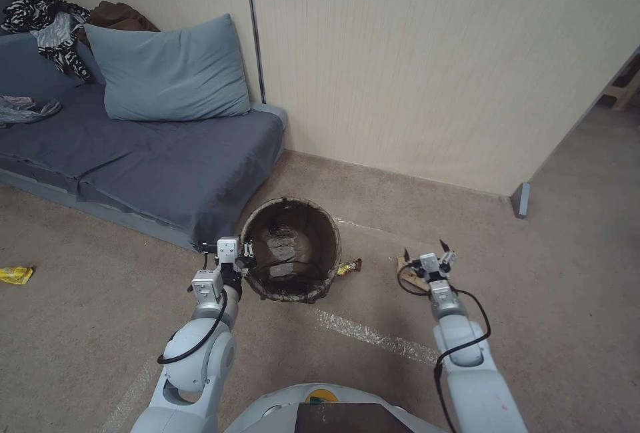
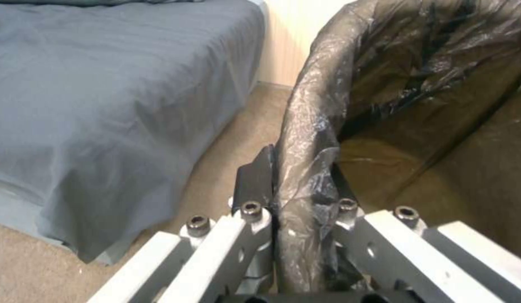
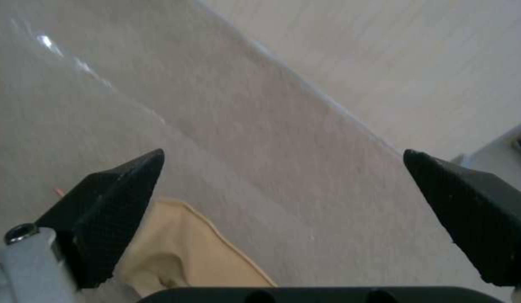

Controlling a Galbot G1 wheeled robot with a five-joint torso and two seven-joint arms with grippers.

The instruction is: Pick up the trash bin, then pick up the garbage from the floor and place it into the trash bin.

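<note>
Brown-lined trash bin (image 1: 291,248) is gripped at its rim by the left gripper (image 2: 297,185); the right gripper (image 1: 427,252), fingers wide, hovers over a tan paper bag (image 3: 184,248). Floor litter remains.

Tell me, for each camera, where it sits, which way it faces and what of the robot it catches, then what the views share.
Head view: looks down from the robot's head at carpet, sofa, both arms.
Left wrist view: along the left gripper, shut on the trash bin rim.
Right wrist view: past the open right gripper to a tan paper bag.
Shared: head and left wrist views show bin, left gripper.
</note>
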